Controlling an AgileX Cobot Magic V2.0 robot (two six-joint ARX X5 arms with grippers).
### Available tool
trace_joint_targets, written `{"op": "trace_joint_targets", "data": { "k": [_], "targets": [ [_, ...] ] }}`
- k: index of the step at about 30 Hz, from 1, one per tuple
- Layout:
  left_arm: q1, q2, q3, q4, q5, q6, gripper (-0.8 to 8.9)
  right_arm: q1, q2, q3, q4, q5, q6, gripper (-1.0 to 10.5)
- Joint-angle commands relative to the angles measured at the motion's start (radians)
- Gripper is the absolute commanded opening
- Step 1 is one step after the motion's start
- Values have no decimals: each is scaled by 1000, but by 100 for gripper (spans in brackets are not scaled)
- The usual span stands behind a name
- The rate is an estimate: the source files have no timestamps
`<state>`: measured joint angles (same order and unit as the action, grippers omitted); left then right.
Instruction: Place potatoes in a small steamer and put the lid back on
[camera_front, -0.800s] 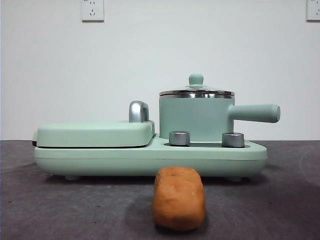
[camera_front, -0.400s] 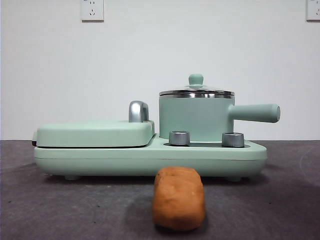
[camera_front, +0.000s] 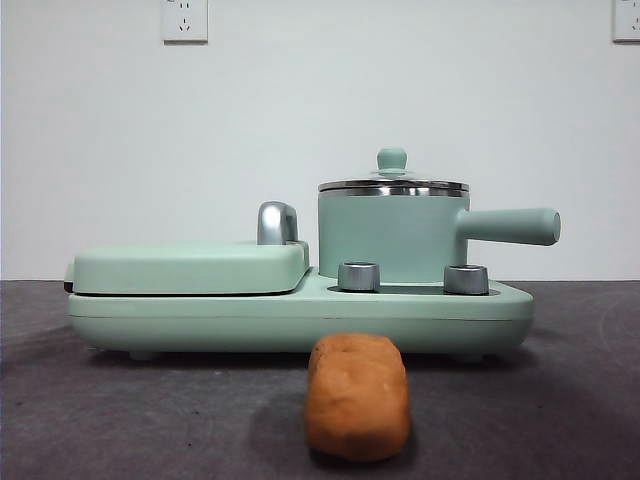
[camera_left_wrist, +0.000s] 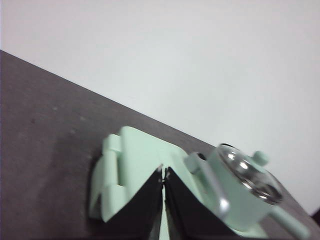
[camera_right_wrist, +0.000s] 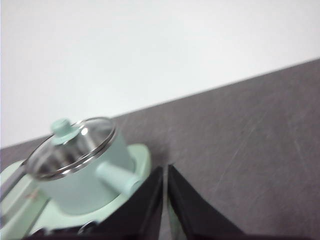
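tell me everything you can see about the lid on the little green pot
The lid is round, clear glass in a shiny steel rim, with a small mint-green knob on top. It sits level and closed on the small steamer, its rim resting on the pot's steel edge. Reflections show on the glass in both wrist views. No gripper touches it.

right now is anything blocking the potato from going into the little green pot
Yes: the lid sits closed on the small steamer, covering its opening. The potato lies on the table in front of the appliance, with nothing visible on or around it. Both grippers are shut and away from it.
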<state>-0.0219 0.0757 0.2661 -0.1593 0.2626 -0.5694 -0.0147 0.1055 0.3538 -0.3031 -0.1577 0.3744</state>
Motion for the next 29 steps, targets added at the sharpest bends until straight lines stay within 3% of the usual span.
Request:
{"op": "trace_joint_targets", "data": {
  "k": [1, 8, 13, 18, 22, 24, 29],
  "targets": [
    [0, 63, 98, -42, 35, -23, 8, 0, 69, 121, -64, -56, 18, 13],
    [0, 270, 325, -55, 171, -4, 8, 0, 243, 344, -167, -266, 3, 13],
    [-4, 402, 465, -58, 338, 53, 8, 0, 366, 462, -181, -464, -28, 13],
    [-27, 504, 554, -58, 463, 65, 8, 0, 460, 542, -207, -603, -48, 14],
    [-51, 578, 597, -57, 542, 82, 67, 0, 487, 559, -207, -634, -50, 33],
    [-65, 601, 608, -56, 549, 87, 120, 0, 488, 559, -211, -634, -50, 111],
    [-94, 637, 610, -50, 549, 90, 358, 0, 488, 559, -231, -634, -50, 387]
  ]
}}
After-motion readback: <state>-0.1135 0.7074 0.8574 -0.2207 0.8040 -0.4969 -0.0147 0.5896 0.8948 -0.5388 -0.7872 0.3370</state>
